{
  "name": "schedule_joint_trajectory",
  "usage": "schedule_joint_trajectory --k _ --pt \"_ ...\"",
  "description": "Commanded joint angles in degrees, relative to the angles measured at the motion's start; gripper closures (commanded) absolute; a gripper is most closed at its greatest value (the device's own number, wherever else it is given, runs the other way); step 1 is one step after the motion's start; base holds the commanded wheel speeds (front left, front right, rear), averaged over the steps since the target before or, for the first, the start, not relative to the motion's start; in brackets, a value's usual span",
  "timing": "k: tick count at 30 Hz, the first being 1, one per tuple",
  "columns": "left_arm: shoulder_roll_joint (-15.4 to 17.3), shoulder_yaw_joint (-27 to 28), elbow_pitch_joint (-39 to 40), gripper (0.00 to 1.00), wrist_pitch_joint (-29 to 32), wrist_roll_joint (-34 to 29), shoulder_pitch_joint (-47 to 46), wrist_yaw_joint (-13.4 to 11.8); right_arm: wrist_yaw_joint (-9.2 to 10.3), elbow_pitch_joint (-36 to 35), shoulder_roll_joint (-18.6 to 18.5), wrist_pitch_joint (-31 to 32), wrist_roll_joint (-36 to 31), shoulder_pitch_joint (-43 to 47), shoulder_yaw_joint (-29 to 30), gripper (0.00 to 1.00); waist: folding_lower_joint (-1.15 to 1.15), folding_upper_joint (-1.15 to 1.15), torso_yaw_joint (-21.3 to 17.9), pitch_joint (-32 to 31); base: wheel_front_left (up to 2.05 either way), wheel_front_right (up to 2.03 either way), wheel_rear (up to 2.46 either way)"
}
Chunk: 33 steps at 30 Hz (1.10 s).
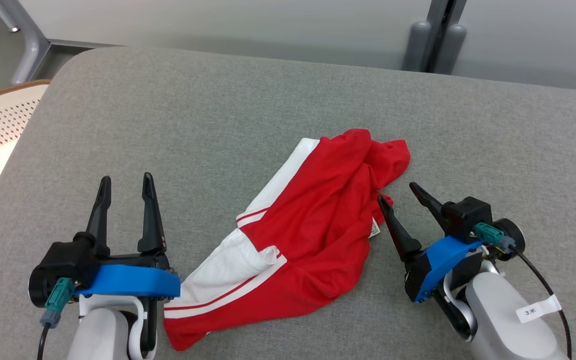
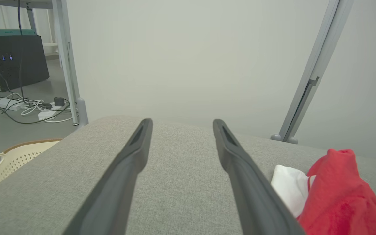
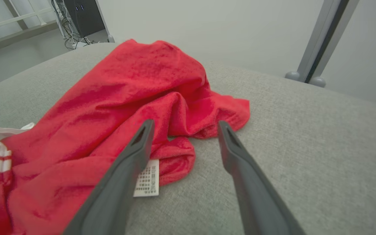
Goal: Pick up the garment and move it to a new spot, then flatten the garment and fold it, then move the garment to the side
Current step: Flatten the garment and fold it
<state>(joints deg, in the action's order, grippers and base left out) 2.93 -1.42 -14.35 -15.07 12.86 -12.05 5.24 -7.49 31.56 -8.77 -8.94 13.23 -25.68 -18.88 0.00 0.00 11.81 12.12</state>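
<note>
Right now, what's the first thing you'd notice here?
The bright red and white garment jumps out, lying crumpled in the middle of the grey padded surface. The left gripper stands open, apart from it. The right gripper, open too, is close by its red edge.

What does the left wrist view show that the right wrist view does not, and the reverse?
Left wrist view, not right: a cream perforated plastic basket and the open left gripper. Right wrist view, not left: a white printed label and the open right gripper. Both: the crumpled red and white garment on the grey fabric cushion.
</note>
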Motion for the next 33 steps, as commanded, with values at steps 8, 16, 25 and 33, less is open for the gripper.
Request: schedule_joint_trajectory --k 8,16,25,33 --pt "-0.06 -1.20 0.10 0.00 -0.13 0.98 -1.35 -0.54 -0.01 9.97 0.59 -1.43 -0.17 -2.69 -0.10 0.00 0.00 0.00 2.56 1.20 0.00 0.00 0.00" --pt "-0.06 -1.49 -0.20 0.00 -0.13 1.35 -1.22 -0.72 -0.01 18.11 1.94 -3.29 1.30 -5.92 -2.06 1.00 0.00 0.00 3.37 1.34 0.00 0.00 0.00" --pt "-0.06 -0.38 -0.79 0.00 -0.12 0.80 0.85 -0.57 -0.01 15.81 0.23 -6.05 4.20 -4.65 -2.85 1.00 0.00 0.00 -0.58 -2.12 0.00 0.00 0.00" --pt "-0.04 0.05 -0.67 0.00 -0.13 1.13 2.80 -0.75 0.00 2.08 -4.89 -5.97 5.60 3.39 2.16 1.00 0.00 0.00 -5.26 -5.17 0.00 0.00 0.00"
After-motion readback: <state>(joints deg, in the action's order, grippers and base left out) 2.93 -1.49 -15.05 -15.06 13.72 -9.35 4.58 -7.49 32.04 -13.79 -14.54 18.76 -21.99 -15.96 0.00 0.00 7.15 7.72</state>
